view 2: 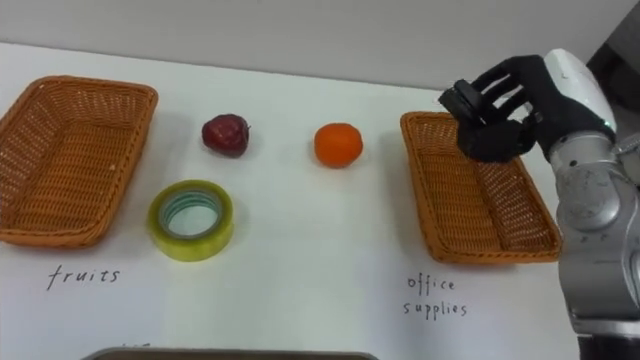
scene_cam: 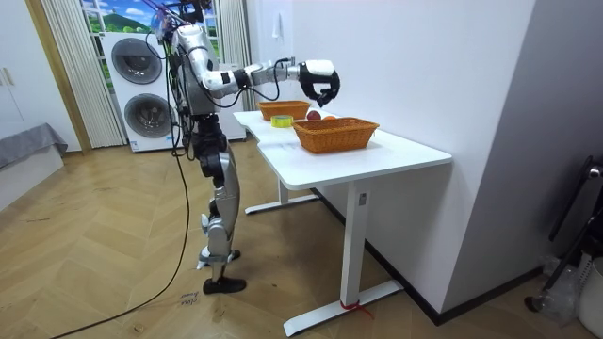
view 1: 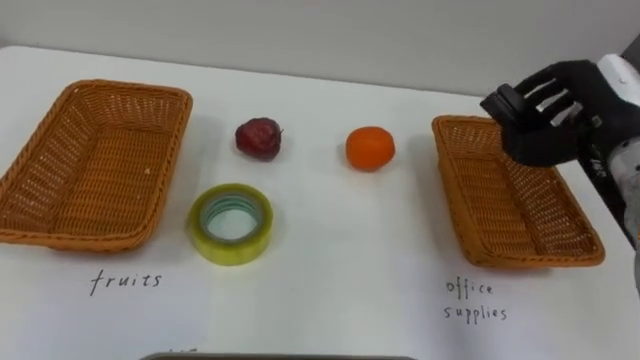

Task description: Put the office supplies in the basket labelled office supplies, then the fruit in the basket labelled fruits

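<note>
Starting at the left of the white table (view 1: 330, 285), the left basket (view 1: 60, 215) sits by its handwritten label. Just right of it, a yellow tape roll (view 1: 232, 223) lies flat near the front, with a dark red apple (view 1: 259, 137) behind it and an orange (view 1: 370, 148) further right, none touching. The right basket (view 1: 560, 245) follows. Above its far corner hovers the right hand (view 1: 555, 130), thumb and fingers pinching a small black object (view 1: 504, 102).
</note>
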`<state>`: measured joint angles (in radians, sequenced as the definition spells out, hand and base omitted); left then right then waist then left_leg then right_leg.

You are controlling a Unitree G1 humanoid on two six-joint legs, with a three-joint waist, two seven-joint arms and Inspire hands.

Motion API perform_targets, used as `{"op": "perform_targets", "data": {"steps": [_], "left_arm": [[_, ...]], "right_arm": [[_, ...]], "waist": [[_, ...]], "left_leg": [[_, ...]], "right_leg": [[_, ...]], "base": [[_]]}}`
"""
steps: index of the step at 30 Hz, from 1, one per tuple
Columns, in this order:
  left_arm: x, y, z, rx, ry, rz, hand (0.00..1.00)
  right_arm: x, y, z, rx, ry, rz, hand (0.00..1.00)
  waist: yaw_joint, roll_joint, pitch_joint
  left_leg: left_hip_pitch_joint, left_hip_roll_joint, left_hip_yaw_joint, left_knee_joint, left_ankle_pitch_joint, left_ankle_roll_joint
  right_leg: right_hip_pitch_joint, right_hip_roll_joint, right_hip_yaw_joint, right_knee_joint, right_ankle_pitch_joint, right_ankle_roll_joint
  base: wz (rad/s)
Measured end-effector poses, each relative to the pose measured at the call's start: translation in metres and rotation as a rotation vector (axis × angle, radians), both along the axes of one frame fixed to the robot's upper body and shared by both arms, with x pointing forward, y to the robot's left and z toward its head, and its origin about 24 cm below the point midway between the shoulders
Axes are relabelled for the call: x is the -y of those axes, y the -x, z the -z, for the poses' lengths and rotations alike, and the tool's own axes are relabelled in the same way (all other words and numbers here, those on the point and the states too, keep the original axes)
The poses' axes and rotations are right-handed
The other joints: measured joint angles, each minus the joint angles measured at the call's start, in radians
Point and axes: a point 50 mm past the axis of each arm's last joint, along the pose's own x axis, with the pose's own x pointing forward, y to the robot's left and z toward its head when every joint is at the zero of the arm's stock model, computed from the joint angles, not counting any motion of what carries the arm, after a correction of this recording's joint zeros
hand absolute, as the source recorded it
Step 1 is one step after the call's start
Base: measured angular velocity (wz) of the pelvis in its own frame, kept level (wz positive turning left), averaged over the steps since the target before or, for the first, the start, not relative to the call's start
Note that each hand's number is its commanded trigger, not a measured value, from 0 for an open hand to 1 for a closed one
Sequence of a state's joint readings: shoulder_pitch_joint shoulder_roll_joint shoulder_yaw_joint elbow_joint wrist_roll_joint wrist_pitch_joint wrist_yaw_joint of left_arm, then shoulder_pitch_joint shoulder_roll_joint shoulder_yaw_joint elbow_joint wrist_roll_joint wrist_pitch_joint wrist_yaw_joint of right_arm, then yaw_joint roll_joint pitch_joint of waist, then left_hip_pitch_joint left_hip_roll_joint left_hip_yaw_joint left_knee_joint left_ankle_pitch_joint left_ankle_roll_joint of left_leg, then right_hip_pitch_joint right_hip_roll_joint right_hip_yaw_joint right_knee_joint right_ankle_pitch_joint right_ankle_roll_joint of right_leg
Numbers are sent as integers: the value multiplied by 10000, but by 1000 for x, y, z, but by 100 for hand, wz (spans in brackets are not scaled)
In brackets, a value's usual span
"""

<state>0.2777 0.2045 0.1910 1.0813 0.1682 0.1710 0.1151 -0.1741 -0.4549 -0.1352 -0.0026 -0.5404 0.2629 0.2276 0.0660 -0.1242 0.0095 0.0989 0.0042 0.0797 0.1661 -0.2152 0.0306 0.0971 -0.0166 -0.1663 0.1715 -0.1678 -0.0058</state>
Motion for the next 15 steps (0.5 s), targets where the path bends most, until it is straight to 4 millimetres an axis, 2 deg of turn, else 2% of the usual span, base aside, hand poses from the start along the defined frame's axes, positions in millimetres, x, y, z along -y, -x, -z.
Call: {"op": "perform_targets", "data": {"steps": [4, 10, 15], "left_arm": [[2, 2, 0, -58, 126, 71, 0], [3, -1, 1, -49, 168, 257, 0], [4, -3, 1, -17, 187, 401, 0]], "right_arm": [[3, 0, 7, -288, -111, 111, 100], [-2, -1, 9, -254, -212, -32, 100], [-6, -1, 14, -386, -163, -202, 100]], "waist": [[-35, 64, -37], [-28, -7, -102], [-19, 13, -100]], "left_leg": [[-14, 2, -2, 4, 8, -12], [-9, 3, -11, 27, 8, -11], [6, 1, -37, 27, 8, -11]], "right_leg": [[-1, 3, -49, -3, -1, -1], [0, 3, -87, -13, 0, -1], [38, -3, -142, -24, 0, 0]], "base": [[0], [0], [3]]}}
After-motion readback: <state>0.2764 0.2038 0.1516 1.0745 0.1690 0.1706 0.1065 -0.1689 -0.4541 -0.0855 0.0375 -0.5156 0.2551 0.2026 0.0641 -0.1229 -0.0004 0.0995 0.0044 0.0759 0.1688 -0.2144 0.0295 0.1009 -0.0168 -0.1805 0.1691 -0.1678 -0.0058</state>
